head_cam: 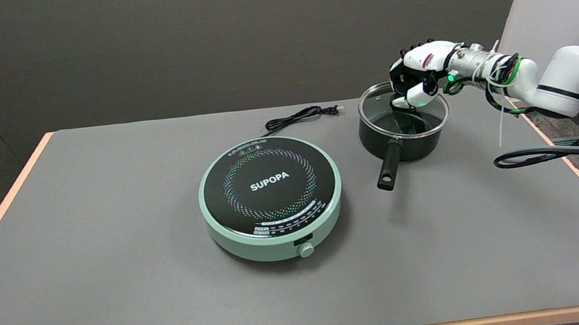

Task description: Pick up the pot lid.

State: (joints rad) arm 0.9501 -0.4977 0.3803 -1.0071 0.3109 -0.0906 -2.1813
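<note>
Pot lid (378, 106): clear glass with a metal rim, sitting on the pot (405, 133) near the tabletop's far right corner, looks seated flat all round. Left to right across the gray tabletop (115, 258): left half bare surface with a wood-coloured edge strip. Centre: round mint-green induction cooker (270, 197), black glass top marked SUPOPA, ring of coloured dots, small knob (306, 249) on its near side facing the near edge. Black power cord (299, 116) coiled just behind the cooker toward the far edge, plug end lying free on the table. Right of the cooker, apart from it: black pot, its long black handle (389, 166) angled toward the near edge and slightly left, tip has a hanging hole. Right hand (416, 80) is over the lid's middle, reaching in from the right edge, fingers curled down around the spot where the lid knob would be; knob itself is hidden under the fingers. Can't tell whether the fingers are actually clamped on it or just closed around it. Green LED lit at the wrist, cable bundle and zip ties behind it along the white forearm (558, 83). Black hose (550, 154) loops off the right edge.
</note>
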